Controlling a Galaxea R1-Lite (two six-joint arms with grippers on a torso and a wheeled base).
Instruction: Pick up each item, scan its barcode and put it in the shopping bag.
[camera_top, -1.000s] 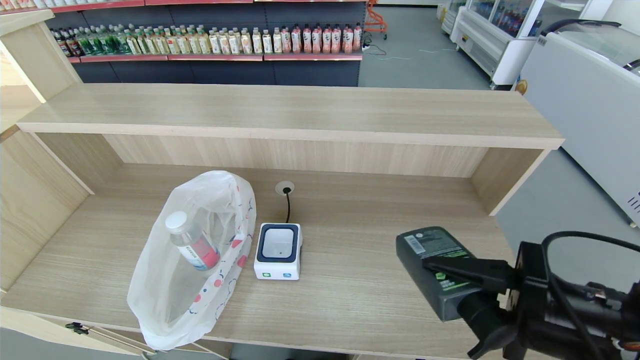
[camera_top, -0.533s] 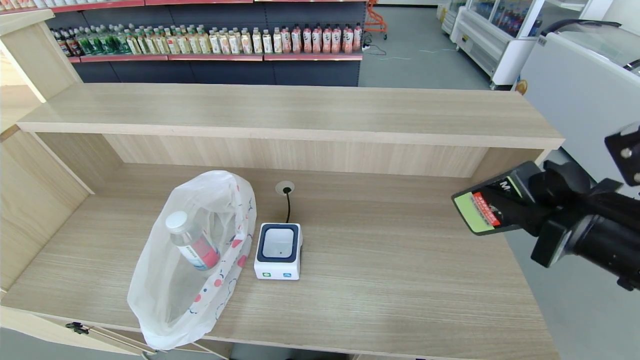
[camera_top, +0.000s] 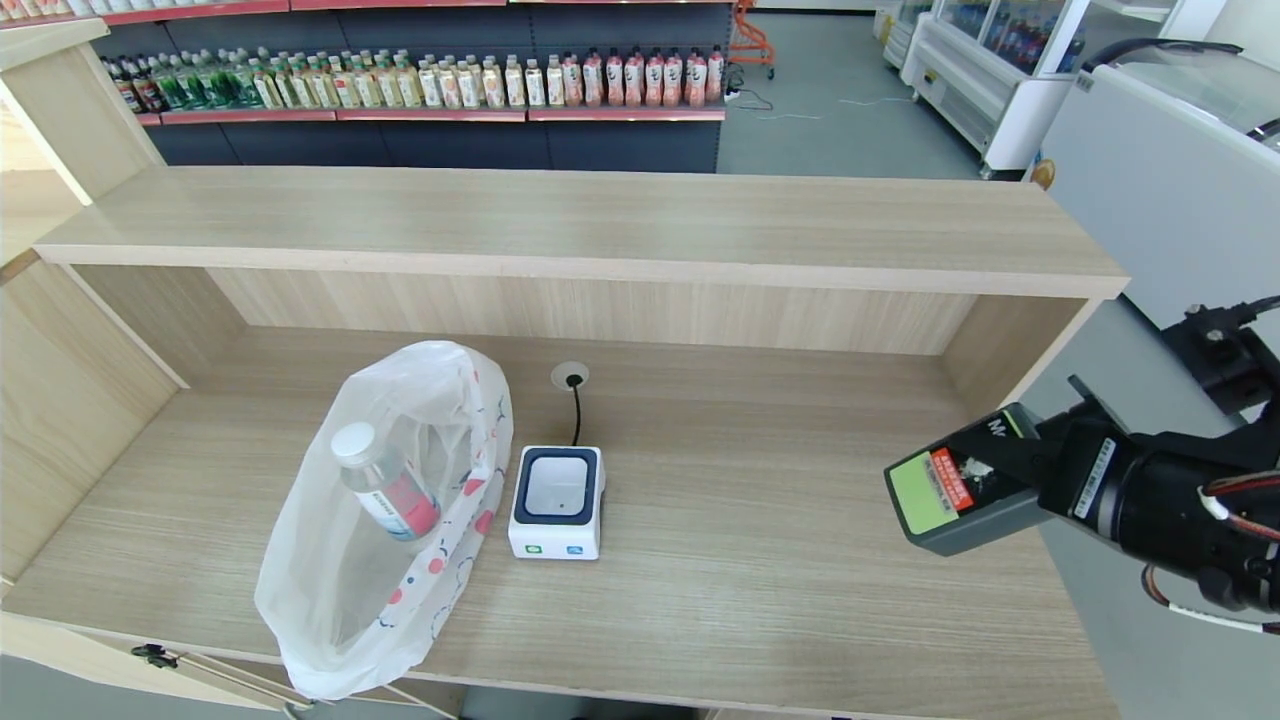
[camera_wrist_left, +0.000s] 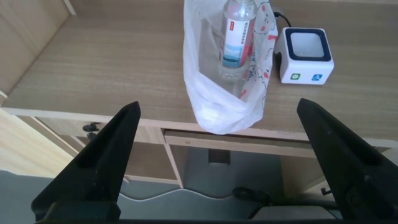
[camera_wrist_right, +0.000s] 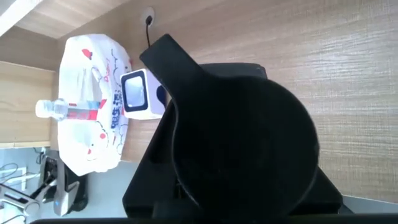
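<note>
My right gripper (camera_top: 1032, 458) is shut on a dark grey bottle (camera_top: 948, 492), holding it on its side above the counter's right end. Its green and red end faces left toward the scanner (camera_top: 556, 500), a white box with a dark blue frame at mid-counter. In the right wrist view the dark bottle (camera_wrist_right: 242, 155) hides most of the counter. The translucent shopping bag (camera_top: 385, 520) with red dots stands left of the scanner, a water bottle (camera_top: 383, 482) inside it. My left gripper (camera_wrist_left: 217, 165) hangs open in front of the counter's front edge.
The wooden counter (camera_top: 760, 560) has a raised back shelf (camera_top: 580, 225) and side walls. A cable runs from the scanner to a hole (camera_top: 570, 377) behind it. Bare counter lies between the scanner and the held bottle. Chest freezers (camera_top: 1170, 180) stand to the right.
The right arm moved the dark bottle to the right, turned it so the green end faces left, then lowered it slightly toward the counter. The bag and scanner stayed put.
</note>
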